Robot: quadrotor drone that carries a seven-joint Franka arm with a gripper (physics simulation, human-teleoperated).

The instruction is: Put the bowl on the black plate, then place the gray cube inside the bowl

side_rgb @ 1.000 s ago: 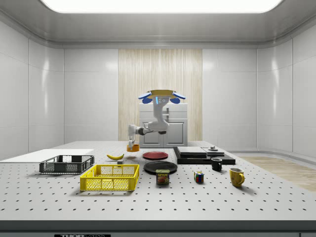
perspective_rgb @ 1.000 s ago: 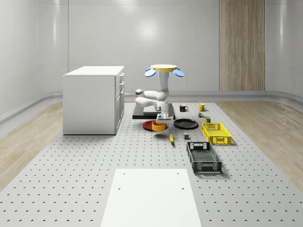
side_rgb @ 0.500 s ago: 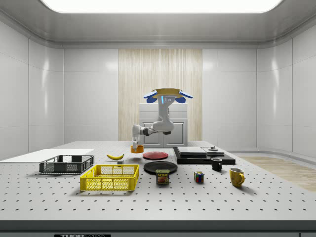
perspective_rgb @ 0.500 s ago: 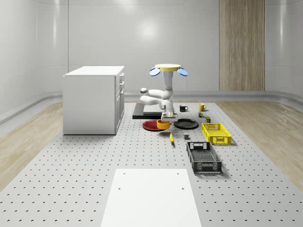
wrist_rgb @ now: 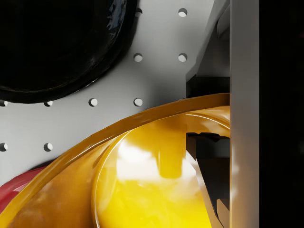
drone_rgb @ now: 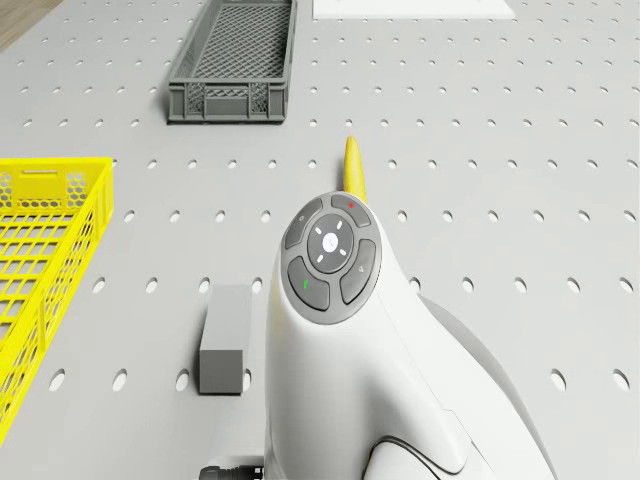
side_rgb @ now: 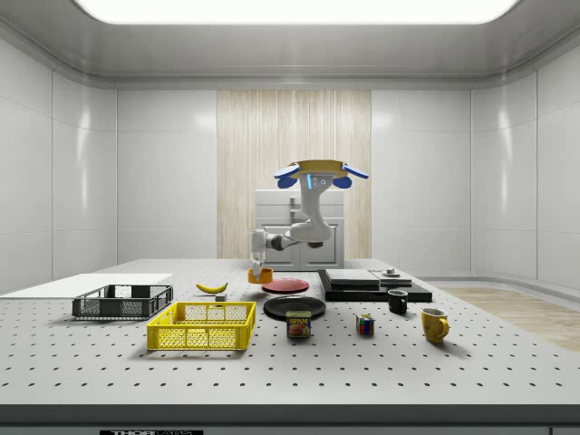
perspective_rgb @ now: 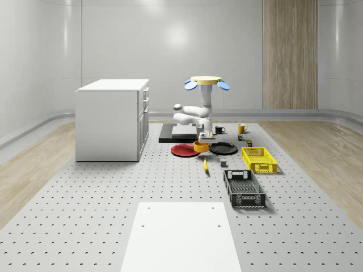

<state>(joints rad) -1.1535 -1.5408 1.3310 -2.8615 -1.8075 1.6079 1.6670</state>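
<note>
The drone (perspective_rgb: 207,83) hovers over the table behind the two plates, its arm reaching down. My gripper (perspective_rgb: 203,138) is shut on the rim of the orange bowl (perspective_rgb: 201,146), which hangs just above the table between the red plate (perspective_rgb: 182,151) and the black plate (perspective_rgb: 223,148). From the side, the gripper (side_rgb: 259,265) holds the bowl (side_rgb: 260,275) off the surface. In the wrist view the bowl (wrist_rgb: 142,180) sits beside the black plate (wrist_rgb: 61,42). The gray cube (perspective_rgb: 223,164) lies nearer the front; it is also seen as the gray cube (drone_rgb: 225,340) beside the arm.
A banana (perspective_rgb: 205,165) lies in front of the bowl. A yellow basket (perspective_rgb: 259,159) and gray crate (perspective_rgb: 244,188) stand to the whole-scene view's right. A white cabinet (perspective_rgb: 113,119) stands at left, a black platform (perspective_rgb: 181,133) behind. Mugs, a can (side_rgb: 298,324) and a puzzle cube (side_rgb: 364,325) lie beyond the black plate.
Drone and arm have shifted toward the whole-scene view's right, carrying the bowl from beside the red plate's near edge to close by the black plate.
</note>
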